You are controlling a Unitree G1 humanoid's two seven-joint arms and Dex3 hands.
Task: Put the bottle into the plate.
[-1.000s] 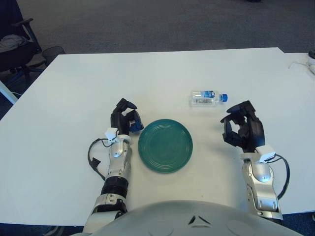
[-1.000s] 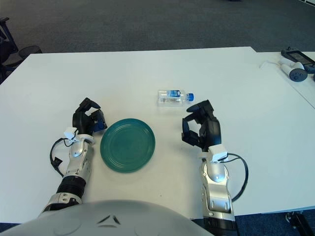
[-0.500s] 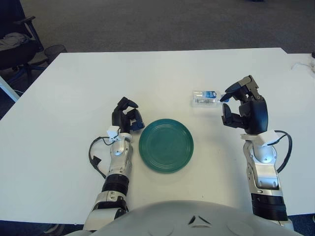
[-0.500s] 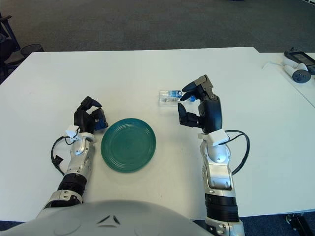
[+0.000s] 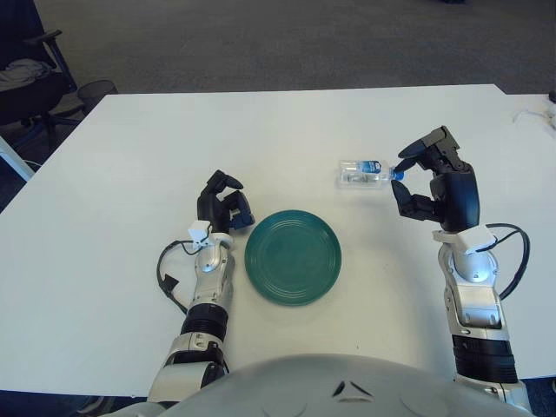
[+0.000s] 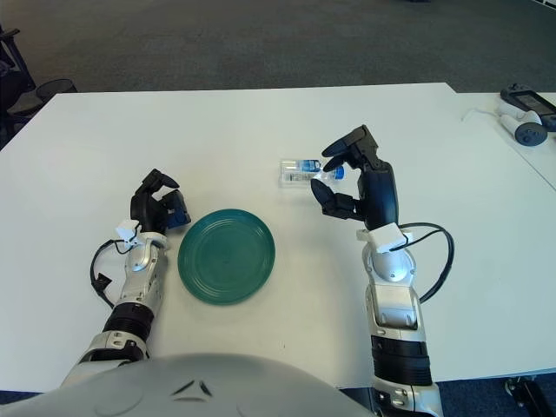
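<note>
**Right hand high and short of the cap end of a bottle lying on its side**

The bottle (image 5: 368, 172) lies flat on the white table (image 5: 130, 148), its long axis running left to right across the robot's front, blue cap pointing toward the robot's right. The right hand (image 5: 434, 182) hangs well above the table, nearer the robot than that cap end, fingers (image 5: 415, 149) spread apart and empty, one set appearing above the cap and the other below it, so the bottle sits to the hand's left and slightly farther out. No fingertip touches the cap. From here the hand looks lined up with the end of the bottle, not its middle, so I'd judge it must come down and slide outward and leftward before it can close around the body.

The plate (image 5: 293, 256) is green, nearer the robot and to the left of the bottle, well apart from it. The left hand (image 5: 222, 208) shows just beside the plate's left rim, fingers curled on nothing; the right hand is plainly the nearer one to the bottle.

Beyond the table is dark carpet, with a chair (image 5: 26, 74) at the far left corner and some small grey gear (image 6: 521, 117) on a neighbouring table to the right
</note>
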